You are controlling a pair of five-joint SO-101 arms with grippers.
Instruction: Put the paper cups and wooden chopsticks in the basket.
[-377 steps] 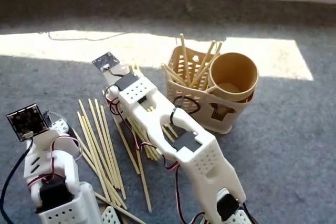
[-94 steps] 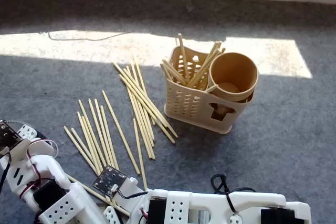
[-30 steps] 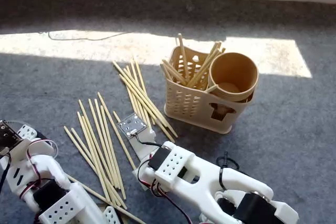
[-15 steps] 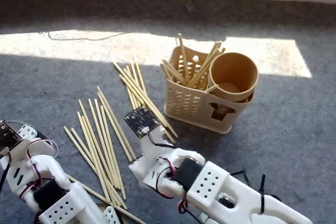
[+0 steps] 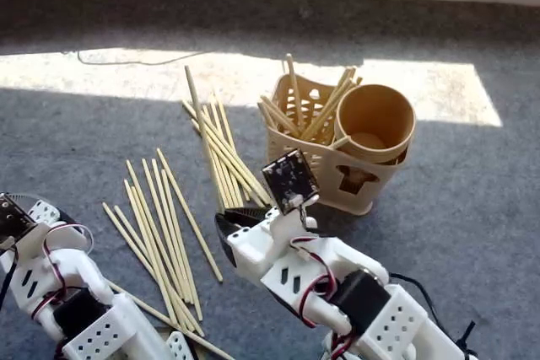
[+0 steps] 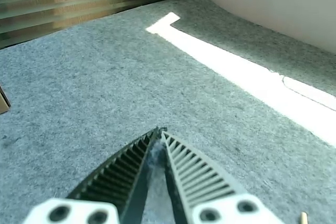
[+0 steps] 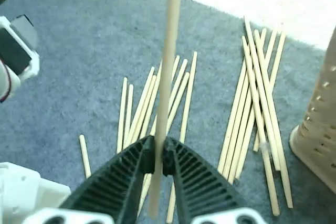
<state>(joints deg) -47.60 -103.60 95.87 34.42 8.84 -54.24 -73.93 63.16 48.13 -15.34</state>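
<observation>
My right gripper is shut on one wooden chopstick, which sticks out long past the fingertips. In the high view that gripper hangs over the carpet left of the basket, with the held chopstick slanting away above the loose ones. The beige basket holds several chopsticks and a paper cup. Two loose groups of chopsticks lie on the carpet, one near the left arm and one beside the basket. My left gripper is shut on nothing, low over bare carpet.
The left arm sits at the near left corner. A sunlit strip crosses the grey carpet behind the basket, with a thin cable on it. Bare carpet lies to the right of the basket.
The right arm has swung its wrist toward the basket and raised a chopstick off the carpet, shut in its gripper. The left arm has moved a little sideways.
</observation>
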